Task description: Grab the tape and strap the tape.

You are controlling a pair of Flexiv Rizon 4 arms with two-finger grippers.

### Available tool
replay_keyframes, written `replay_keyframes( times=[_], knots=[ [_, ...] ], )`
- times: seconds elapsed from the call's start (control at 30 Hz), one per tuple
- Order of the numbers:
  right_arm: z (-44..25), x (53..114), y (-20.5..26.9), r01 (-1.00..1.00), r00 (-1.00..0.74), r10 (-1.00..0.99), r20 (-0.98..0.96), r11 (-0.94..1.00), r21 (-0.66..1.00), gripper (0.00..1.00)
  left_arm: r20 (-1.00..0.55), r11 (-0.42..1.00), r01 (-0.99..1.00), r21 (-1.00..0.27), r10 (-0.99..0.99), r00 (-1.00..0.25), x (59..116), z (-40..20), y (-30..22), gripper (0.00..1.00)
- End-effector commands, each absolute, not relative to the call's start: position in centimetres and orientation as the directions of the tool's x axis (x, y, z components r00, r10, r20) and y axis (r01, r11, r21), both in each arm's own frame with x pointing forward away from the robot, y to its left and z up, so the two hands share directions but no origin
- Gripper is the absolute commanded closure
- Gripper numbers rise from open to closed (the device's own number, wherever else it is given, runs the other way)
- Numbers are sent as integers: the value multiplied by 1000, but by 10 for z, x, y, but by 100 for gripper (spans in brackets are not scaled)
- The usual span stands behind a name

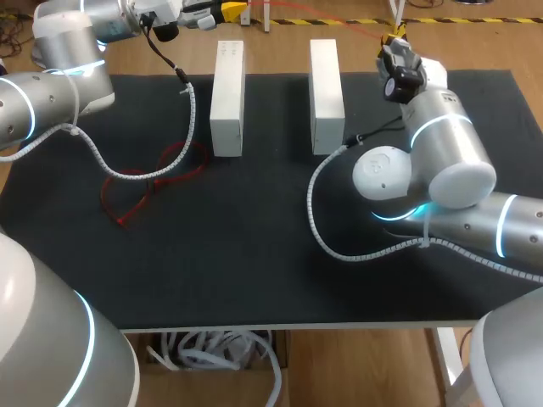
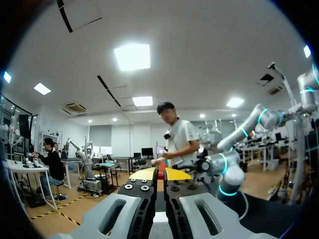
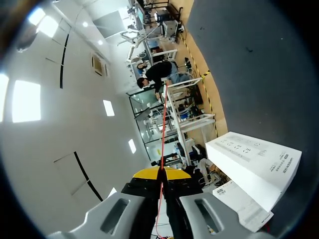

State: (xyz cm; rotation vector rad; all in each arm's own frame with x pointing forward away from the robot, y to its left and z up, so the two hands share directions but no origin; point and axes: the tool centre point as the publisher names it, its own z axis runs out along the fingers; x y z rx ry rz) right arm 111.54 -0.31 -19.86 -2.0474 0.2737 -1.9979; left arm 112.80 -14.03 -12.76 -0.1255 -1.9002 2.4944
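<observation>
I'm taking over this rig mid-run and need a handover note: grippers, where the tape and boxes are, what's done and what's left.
The left gripper is shut on the red tape, beyond the table's far edge.
The right gripper is shut on the same tape, past the far end of the right box.
The tape runs between the two grippers.
The left box and the right box lie side by side, apart, on the black mat.
A red loop lies on the mat left of the boxes; whether it is the same tape is unclear.
Done: tape grabbed.
Left: strapping; the tape is around neither box.
</observation>
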Motion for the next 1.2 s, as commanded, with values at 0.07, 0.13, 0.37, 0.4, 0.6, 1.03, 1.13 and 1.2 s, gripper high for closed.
replay_keyframes(
  times=[0.07, 0.13, 0.37, 0.4, 0.6, 1.03, 1.13, 1.2],
  knots=[
    [-195, 1117, -4, 52, 37, -312, 949, -948, -314, 100, -63, -268, 49, -962, 46, -997, 1127, -128, -141, 100],
    [-195, 1118, -4, 55, 35, -312, 949, -948, -314, 100, -63, -258, 50, -965, 45, -997, 1127, -128, -141, 100],
    [-194, 1119, -3, 68, 33, -304, 952, -950, -305, 100, -32, -84, 30, -996, 24, -999, 1127, -124, -139, 100],
    [-194, 1119, -3, 68, 34, -303, 952, -950, -304, 100, -27, -32, 27, -999, 19, -999, 1127, -122, -138, 100],
    [-193, 1119, -3, 75, 32, -296, 955, -952, -298, 100, -11, 274, 11, -962, 1, -1000, 1123, -102, -131, 100],
    [-194, 1119, -2, 91, 42, -278, 960, -955, -281, 100, -10, 740, -16, -672, -31, -999, 1117, -63, -136, 100],
    [-193, 1119, -1, 102, 44, -267, 963, -957, -270, 100, -23, 820, -18, -572, -37, -999, 1118, -61, -138, 100],
    [-193, 1119, -1, 106, 42, -262, 964, -958, -265, 100, -37, 847, -17, -531, -44, -998, 1118, -60, -139, 100]
  ],
)
